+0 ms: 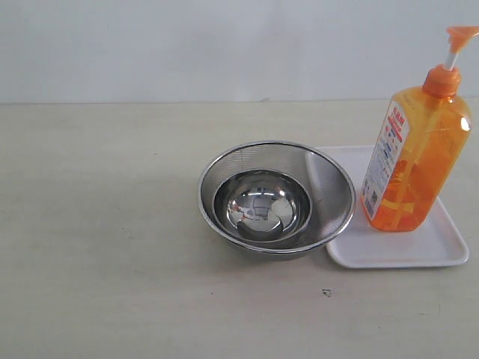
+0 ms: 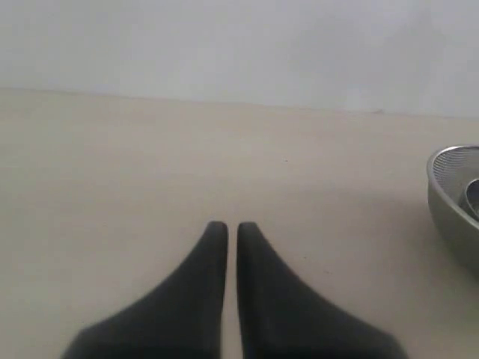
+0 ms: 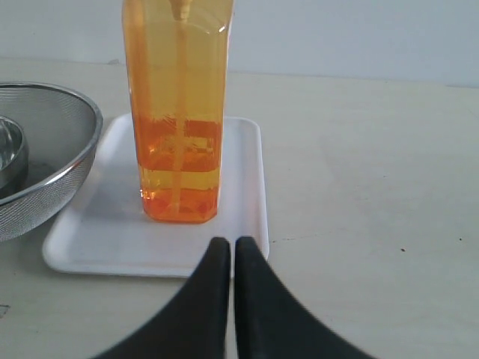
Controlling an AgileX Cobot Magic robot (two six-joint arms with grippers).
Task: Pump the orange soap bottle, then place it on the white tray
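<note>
You're looking at a pale table (image 1: 97,224) w/ a plain wall behind. The orange soap bottle (image 1: 412,161) is standing upright on the white tray (image 1: 419,250) at the right of the scene, and its pump head (image 1: 460,34) is sitting raised on the stem. Just left of it, a steel mesh bowl (image 1: 329,187) is reaching its rim over the tray's left edge, w/ a smaller steel bowl (image 1: 262,202) nested inside.

Your right gripper (image 3: 227,243) is pointing at the bottle from well back from the tray, fingers pressed together, holding nothing. Your left gripper (image 2: 226,228) is hanging over bare table left of the mesh bowl, also closed and empty.

Judging by this, placement is looking done. You can't tell whether pumping has happened. If not, you're needing the right gripper lifted above the pump head, then pressing straight down w/o tipping the bottle.
</note>
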